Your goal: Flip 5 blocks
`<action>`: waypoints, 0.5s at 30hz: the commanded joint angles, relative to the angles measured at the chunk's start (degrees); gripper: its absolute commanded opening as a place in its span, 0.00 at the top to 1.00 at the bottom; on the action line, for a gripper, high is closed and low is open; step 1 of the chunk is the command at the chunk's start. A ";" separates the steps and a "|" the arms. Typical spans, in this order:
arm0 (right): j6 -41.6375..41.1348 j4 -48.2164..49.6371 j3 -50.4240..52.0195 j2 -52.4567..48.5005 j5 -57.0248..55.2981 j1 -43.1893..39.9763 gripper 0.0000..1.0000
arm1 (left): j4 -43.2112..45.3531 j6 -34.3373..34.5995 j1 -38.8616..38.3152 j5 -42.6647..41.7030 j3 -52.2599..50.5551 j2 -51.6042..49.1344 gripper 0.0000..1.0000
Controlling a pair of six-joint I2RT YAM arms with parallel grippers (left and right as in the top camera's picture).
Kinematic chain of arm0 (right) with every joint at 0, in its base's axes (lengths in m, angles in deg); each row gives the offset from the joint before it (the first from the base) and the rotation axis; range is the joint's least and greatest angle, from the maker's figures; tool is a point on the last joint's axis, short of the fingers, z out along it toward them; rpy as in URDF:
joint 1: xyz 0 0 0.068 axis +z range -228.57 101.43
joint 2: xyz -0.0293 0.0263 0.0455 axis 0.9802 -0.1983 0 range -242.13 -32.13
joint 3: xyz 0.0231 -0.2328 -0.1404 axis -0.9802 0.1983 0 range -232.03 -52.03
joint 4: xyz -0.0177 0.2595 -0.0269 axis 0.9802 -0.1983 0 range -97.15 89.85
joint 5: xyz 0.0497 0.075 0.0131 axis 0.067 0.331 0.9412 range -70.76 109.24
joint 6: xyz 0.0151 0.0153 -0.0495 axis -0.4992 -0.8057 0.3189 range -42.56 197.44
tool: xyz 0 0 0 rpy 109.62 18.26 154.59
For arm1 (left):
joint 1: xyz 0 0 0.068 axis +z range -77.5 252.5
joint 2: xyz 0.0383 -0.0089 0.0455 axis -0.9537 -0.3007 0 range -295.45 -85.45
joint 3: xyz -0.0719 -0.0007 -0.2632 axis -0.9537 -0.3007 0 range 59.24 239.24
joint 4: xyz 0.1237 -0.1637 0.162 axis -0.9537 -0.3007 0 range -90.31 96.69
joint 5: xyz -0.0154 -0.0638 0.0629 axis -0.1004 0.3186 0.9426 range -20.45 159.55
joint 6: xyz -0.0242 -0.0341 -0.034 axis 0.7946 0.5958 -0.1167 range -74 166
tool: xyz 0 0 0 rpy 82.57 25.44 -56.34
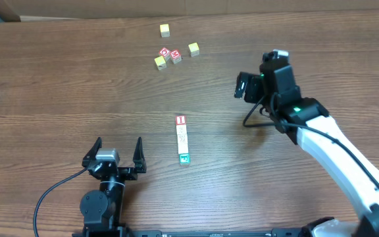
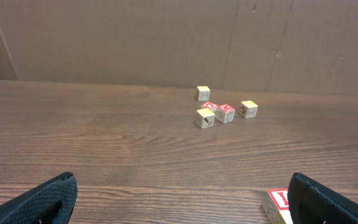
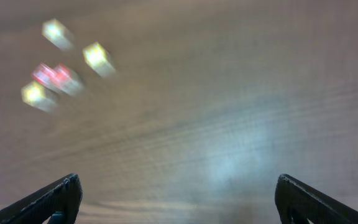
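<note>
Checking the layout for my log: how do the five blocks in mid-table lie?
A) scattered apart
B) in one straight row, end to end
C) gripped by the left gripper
B: the blocks form one tight line, red-and-white face at the far end, green at the near end.

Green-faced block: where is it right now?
Overhead view: the green-faced block is the near end of the row of blocks, just right of the open left pincer.
</note>
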 commanded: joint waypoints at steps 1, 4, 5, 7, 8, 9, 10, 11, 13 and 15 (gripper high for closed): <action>5.42 2.80 -1.05 6.19 -0.55 -0.07 0.00 | -0.24 -1.05 0.24 0.55 -0.20 0.61 0.00; 8.46 4.63 -1.05 10.47 -0.59 -0.07 0.00 | -0.24 -1.05 0.24 0.55 -0.20 0.61 0.01; 9.53 4.96 -1.05 12.22 -0.57 -0.09 0.00 | -0.24 -1.05 0.24 0.55 -0.20 0.61 0.00; 11.45 5.05 -1.05 15.34 -0.61 -0.11 0.00 | -0.24 -1.05 0.24 0.55 -0.20 0.61 0.00; 12.61 5.05 -1.05 17.25 -0.61 -0.17 0.00 | -0.24 -1.05 0.24 0.55 -0.20 0.61 0.00; 13.25 5.03 -1.03 18.86 -0.63 -0.33 0.00 | -0.24 -1.05 0.24 0.55 -0.20 0.61 0.00; 13.68 5.03 -0.98 20.41 -0.61 -0.52 0.00 | -0.24 -1.05 0.24 0.55 -0.20 0.61 0.00; 13.73 4.81 -0.96 22.25 -0.61 -0.81 0.00 | -0.24 -1.05 0.24 0.55 -0.20 0.61 0.00; 13.73 4.13 -0.94 25.35 -0.61 -1.40 0.00 | -0.24 -1.05 0.24 0.57 -0.20 0.61 0.00; 13.70 3.02 -0.94 28.87 -0.61 -2.29 0.00 | -0.24 -1.05 0.24 0.55 -0.20 0.61 0.00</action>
